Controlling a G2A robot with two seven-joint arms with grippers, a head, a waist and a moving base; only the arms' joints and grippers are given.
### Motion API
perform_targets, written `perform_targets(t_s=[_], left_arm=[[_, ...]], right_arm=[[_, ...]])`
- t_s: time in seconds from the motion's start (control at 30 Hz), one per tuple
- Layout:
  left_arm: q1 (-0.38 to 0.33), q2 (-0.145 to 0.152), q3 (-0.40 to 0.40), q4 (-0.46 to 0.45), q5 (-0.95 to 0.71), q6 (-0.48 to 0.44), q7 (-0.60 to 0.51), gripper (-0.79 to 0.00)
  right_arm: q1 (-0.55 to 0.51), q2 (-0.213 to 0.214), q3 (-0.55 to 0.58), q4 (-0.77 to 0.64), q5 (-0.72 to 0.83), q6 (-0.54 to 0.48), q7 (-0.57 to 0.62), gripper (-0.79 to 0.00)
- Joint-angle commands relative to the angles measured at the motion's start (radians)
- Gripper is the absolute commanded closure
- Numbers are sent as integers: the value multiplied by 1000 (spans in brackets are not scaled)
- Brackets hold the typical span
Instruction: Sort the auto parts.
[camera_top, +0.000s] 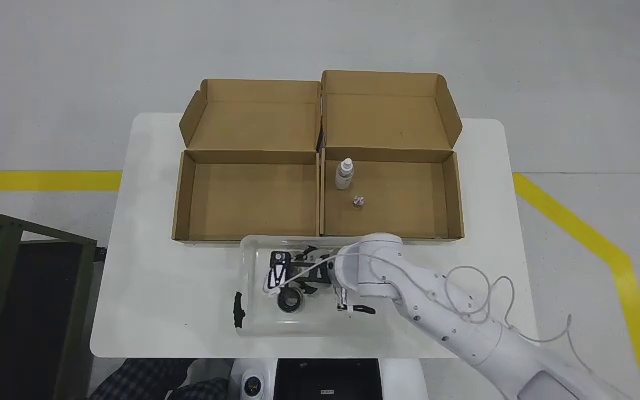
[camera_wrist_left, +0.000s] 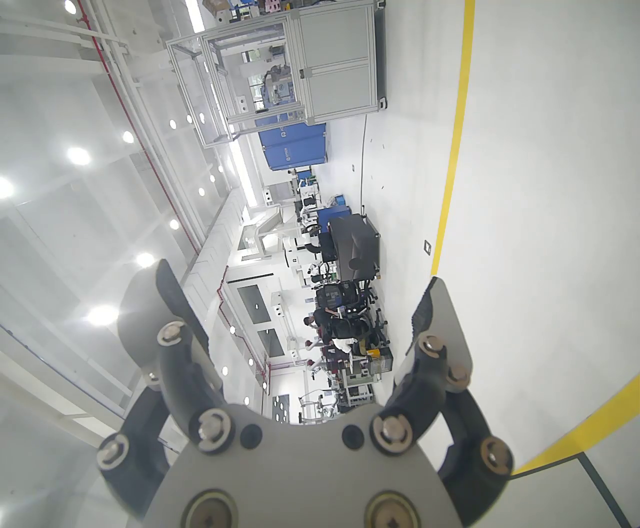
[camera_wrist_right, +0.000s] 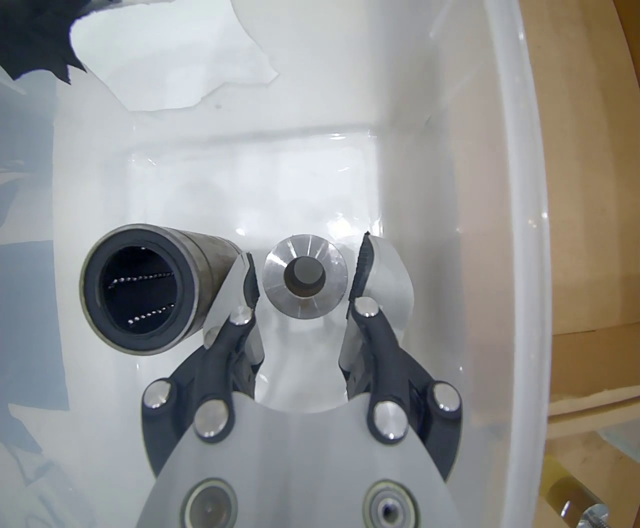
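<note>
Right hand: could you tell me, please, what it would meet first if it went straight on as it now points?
Probably the small round silver metal part with a dark centre, between the right hand's fingers in the clear plastic tray; depth is unclear.

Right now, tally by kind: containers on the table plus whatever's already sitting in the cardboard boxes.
cardboard boxes: 2 (left one, right one)
clear tray: 1
white bottle, in the right box: 1
small metal part, in the right box: 1
Total: 5
</note>
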Motion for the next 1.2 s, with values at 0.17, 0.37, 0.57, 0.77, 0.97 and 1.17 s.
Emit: perform_targets(t_s=[0.17, 0.37, 0.57, 0.77, 0.97, 1.17], left_arm=[[0, 0, 0, 0, 0, 0, 0, -785], [0, 0, 0, 0, 0, 0, 0, -785], [0, 0, 0, 0, 0, 0, 0, -785], [0, 0, 0, 0, 0, 0, 0, -785], [0, 0, 0, 0, 0, 0, 0, -785], [0, 0, 0, 0, 0, 0, 0, -785]], right_arm=[[5, -9, -7, 8, 23, -7, 19, -99], [-5, -6, 12, -24, 29, -7, 17, 0], [-34, 7, 57, -90, 52, -30, -19, 0], [-70, 26, 125, -150, 91, -63, -71, 0], [-121, 48, 224, -199, 158, -84, -144, 0], [-194, 76, 358, -268, 243, -102, -225, 0]])
